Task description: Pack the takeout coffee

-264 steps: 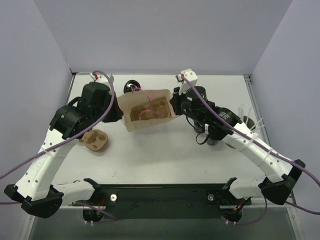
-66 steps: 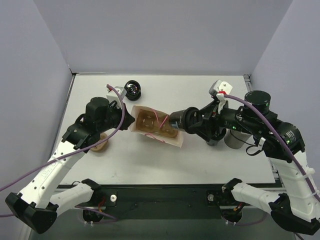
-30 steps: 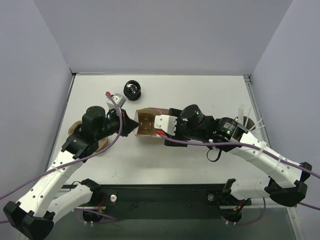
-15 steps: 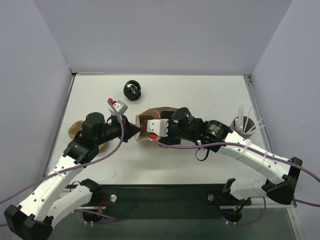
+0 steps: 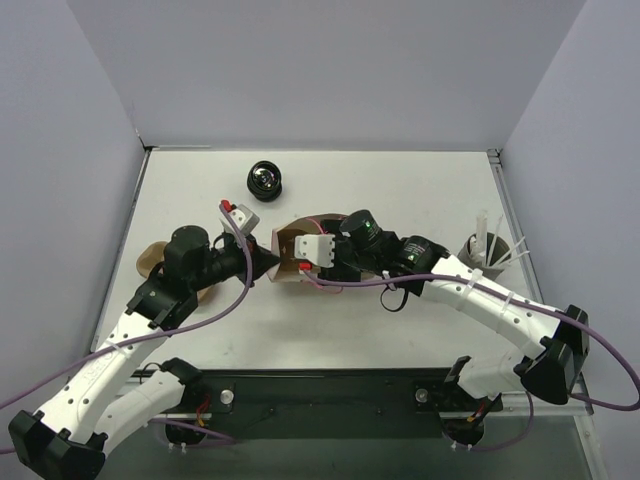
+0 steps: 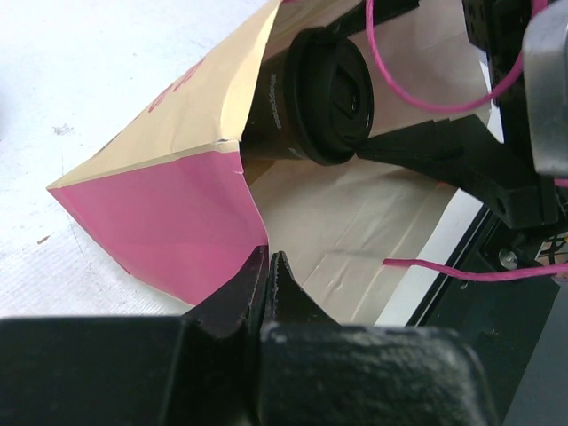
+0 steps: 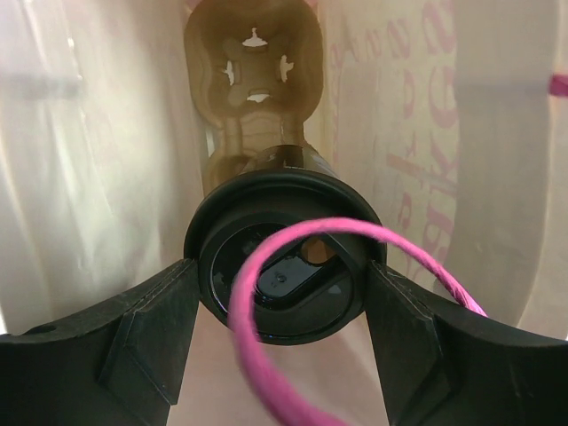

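Inside the pink paper bag (image 6: pixel 169 222), standing upright mid-desk (image 5: pixel 400 200), the right pincer (image 7: pixel 280 266) grips a black lidded coffee cup (image 6: pixel 315 98) across its lid; the left pincer (image 6: pixel 268 266) pinches the bag's rim.

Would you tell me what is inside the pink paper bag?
A black lidded cup held by the right gripper, with a brown cup carrier deeper in. The cup hides whether its base sits in the carrier.
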Available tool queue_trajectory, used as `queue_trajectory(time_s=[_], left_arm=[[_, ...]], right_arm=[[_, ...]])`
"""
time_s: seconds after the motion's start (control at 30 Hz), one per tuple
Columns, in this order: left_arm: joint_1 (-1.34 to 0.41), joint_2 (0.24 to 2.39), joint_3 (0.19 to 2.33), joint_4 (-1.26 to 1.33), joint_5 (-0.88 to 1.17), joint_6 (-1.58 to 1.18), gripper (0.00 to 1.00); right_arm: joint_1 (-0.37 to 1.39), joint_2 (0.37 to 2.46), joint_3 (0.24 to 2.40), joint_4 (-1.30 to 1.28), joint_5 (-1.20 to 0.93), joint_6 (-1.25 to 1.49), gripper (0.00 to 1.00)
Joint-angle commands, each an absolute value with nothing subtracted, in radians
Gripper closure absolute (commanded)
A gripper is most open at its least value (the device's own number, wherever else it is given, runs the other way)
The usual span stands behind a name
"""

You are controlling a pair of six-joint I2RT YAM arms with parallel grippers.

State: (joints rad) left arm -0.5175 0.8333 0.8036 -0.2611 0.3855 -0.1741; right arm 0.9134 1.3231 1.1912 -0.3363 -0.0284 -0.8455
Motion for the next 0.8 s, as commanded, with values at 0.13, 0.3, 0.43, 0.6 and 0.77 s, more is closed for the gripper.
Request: queue_trajectory(time_s=[0.13,0.3,0.43,0.6,0.77], left_arm=[[-0.512,0.818,0.782,-0.192,0.425,-0.074,1.00],[-0.512,0.789,0.729,-0.117,0.378,-0.120,1.00],[-0.509,0.785,0.724,-0.097,0.337,-0.146,1.00],[-0.511,0.750,0.683,-0.100,0.314,-0.175,1.00],[-0.511,0.707,0.621,-0.087,0.337,-0.207,1.00]], right_arm=[[0.879,1.353,1.147,-0.226,-0.048,-0.894,0.73],[0.873,1.385,1.161,-0.193,-0.048,-0.922,0.73],[0.874,1.396,1.140,-0.190,-0.044,-0.957,0.74],[0.920,1.384,1.066,-0.146,-0.003,-0.996,0.75],[0.948,1.382,1.000,-0.049,0.083,-1.032,0.75]])
